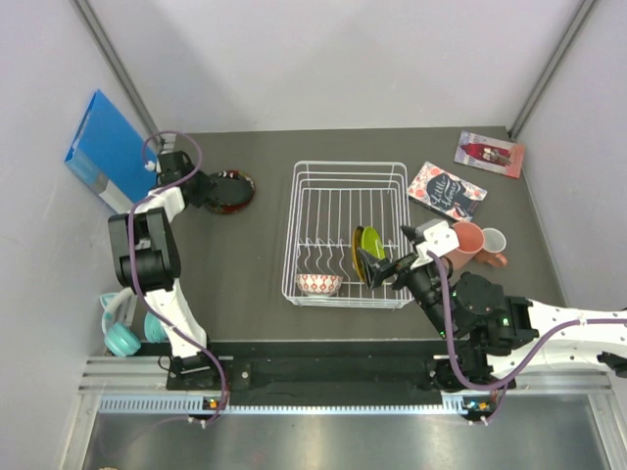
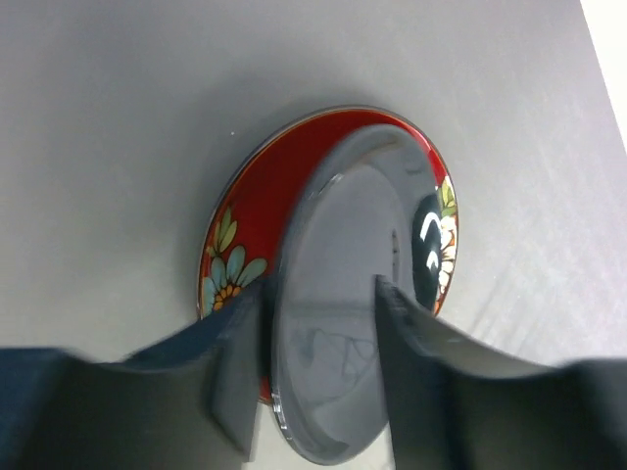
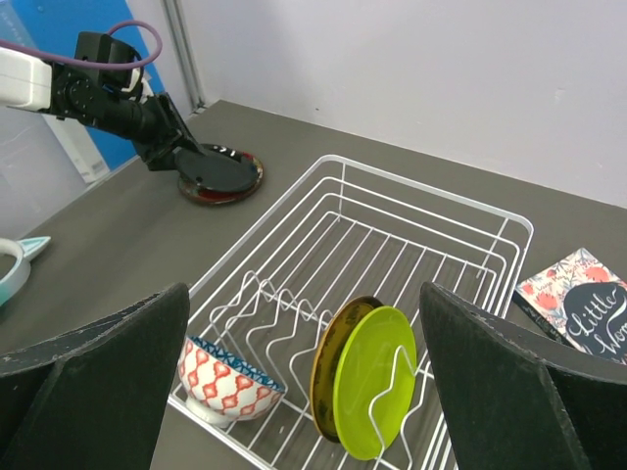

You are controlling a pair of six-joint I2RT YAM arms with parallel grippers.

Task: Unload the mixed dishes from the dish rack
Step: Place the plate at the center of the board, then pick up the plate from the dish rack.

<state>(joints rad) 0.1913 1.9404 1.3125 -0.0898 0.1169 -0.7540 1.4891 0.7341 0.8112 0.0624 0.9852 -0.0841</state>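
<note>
The black plate is tilted over the red plate, well left of the dish rack. The left gripper is at the plate's side away from the rack. Its fingers are partly apart, with the plate's shiny top showing between them. In the rack's front right part, the lime-green plate stands up on its edge. The right gripper faces it, wide open, holding nothing.

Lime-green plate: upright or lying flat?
Upright. The lime-green plate stands on edge between the wire dividers of the dish rack, with the amber plate standing close behind it.
</note>
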